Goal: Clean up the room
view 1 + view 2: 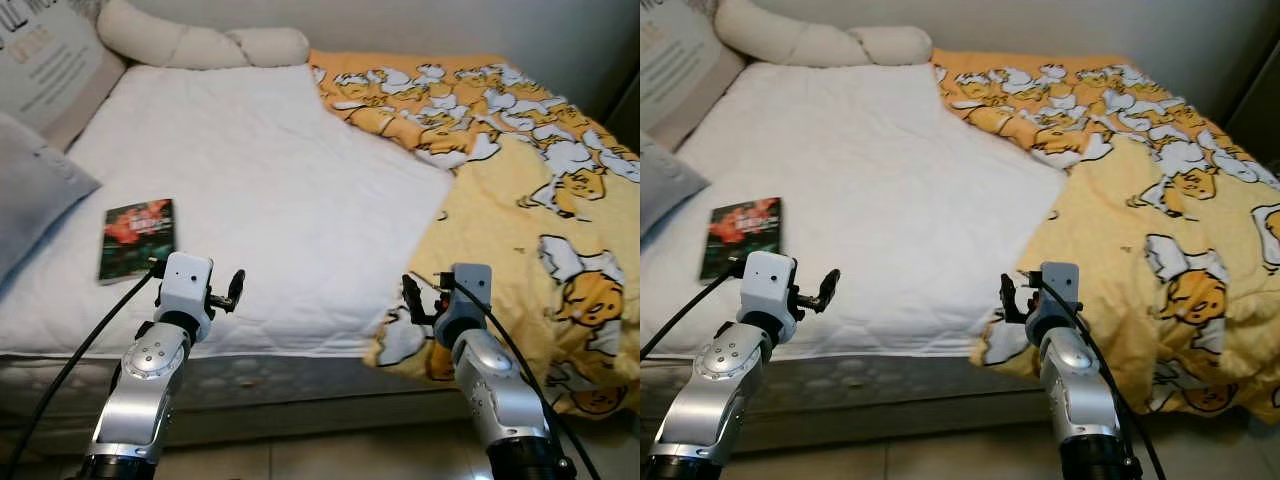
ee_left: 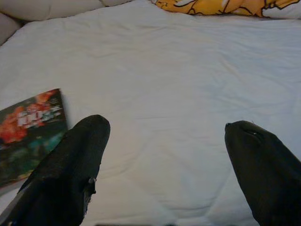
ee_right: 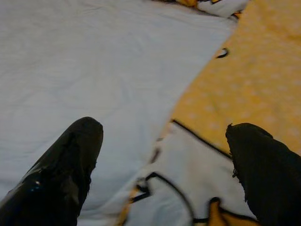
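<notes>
Left eye view: bed [image 1: 260, 190] with white sheet | left gripper [image 1: 232, 290] spread wide, empty, above the near mattress edge beside the book [image 1: 137, 238] | right gripper [image 1: 410, 296] spread wide, empty, over the yellow blanket [image 1: 520, 200] edge | book flat on sheet.

Silver arms, black cables, white wrists

A glossy-covered book [image 1: 137, 238] lies on matt white quilted cloth [image 1: 270, 190], beside a soft printed yellow blanket [image 1: 540, 230].
</notes>
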{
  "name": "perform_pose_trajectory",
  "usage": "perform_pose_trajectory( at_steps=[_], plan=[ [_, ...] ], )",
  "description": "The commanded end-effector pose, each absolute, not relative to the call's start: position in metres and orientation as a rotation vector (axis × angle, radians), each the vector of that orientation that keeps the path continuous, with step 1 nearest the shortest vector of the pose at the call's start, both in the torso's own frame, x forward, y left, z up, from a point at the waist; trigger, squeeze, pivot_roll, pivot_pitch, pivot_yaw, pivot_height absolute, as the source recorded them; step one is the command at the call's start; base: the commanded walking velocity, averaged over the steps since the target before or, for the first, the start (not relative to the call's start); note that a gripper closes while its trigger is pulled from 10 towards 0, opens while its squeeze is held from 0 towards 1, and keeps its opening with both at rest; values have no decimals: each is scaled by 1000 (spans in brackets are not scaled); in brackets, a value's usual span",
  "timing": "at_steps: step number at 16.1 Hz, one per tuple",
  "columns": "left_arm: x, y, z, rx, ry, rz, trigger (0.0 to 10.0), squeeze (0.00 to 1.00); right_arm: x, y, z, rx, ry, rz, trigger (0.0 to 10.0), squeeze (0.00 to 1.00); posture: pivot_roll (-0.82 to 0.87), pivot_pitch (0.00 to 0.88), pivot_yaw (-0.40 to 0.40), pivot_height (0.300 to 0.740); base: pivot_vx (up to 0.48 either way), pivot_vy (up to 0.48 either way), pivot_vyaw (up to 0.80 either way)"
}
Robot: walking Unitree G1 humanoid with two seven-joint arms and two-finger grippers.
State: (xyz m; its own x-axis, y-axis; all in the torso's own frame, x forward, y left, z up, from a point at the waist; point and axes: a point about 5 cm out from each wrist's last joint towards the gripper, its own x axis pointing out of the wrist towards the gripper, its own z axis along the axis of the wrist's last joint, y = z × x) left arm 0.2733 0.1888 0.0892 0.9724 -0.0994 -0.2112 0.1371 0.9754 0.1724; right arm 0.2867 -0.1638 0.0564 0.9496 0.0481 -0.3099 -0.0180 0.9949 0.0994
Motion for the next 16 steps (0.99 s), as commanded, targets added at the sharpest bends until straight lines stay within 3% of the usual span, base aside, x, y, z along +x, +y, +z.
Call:
perform_pose_trajectory(
  at_steps=[1, 6, 16],
  plan=[
    [277, 186, 91, 172, 190, -115, 10000, 196, 288, -167, 59, 79, 312, 35, 10000, 0, 53, 0, -28, 740, 0, 0, 0],
    [279, 187, 95, 141, 169, -107, 10000, 227, 289, -166, 60, 52, 319, 60, 10000, 0, 51, 0, -29, 740, 0, 0, -160],
    [278, 187, 90, 139, 197, -106, 10000, 231, 292, -161, 65, 36, 304, 99, 10000, 0, 51, 0, -30, 740, 288, 0, -63]
  ],
)
